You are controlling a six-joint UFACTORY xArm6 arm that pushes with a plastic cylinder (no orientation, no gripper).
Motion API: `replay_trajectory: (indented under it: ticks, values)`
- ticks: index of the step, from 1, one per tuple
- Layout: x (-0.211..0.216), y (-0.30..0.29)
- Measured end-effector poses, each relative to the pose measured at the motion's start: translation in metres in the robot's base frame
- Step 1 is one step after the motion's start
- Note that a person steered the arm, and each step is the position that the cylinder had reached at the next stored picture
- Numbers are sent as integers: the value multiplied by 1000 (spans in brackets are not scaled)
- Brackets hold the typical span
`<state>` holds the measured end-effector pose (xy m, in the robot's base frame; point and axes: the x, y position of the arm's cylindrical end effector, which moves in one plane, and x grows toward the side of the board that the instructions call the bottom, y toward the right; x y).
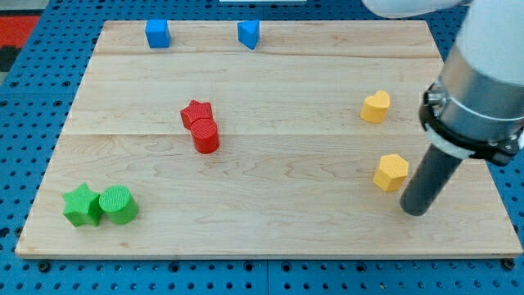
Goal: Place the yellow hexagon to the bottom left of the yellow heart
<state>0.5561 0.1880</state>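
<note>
The yellow hexagon point(391, 172) lies on the wooden board at the view's right. The yellow heart point(376, 106) lies above it and slightly to its left, well apart. My tip point(416, 211) is at the end of the dark rod, just below and to the right of the yellow hexagon, close to it with a small gap.
A red star point(196, 113) and red cylinder point(205, 136) touch near the middle. A green star point(82, 205) and green cylinder point(119, 205) sit at the bottom left. A blue cube point(157, 34) and a blue pointed block point(249, 34) lie at the top edge. The board's right edge point(483, 156) is near the rod.
</note>
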Motion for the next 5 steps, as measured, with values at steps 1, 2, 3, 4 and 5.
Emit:
replay_trajectory:
  ticks: [1, 2, 3, 4, 5]
  values:
    - [-37, -13]
    - [-29, -21]
    - [-10, -40]
    - [-38, -46]
    - [-74, -54]
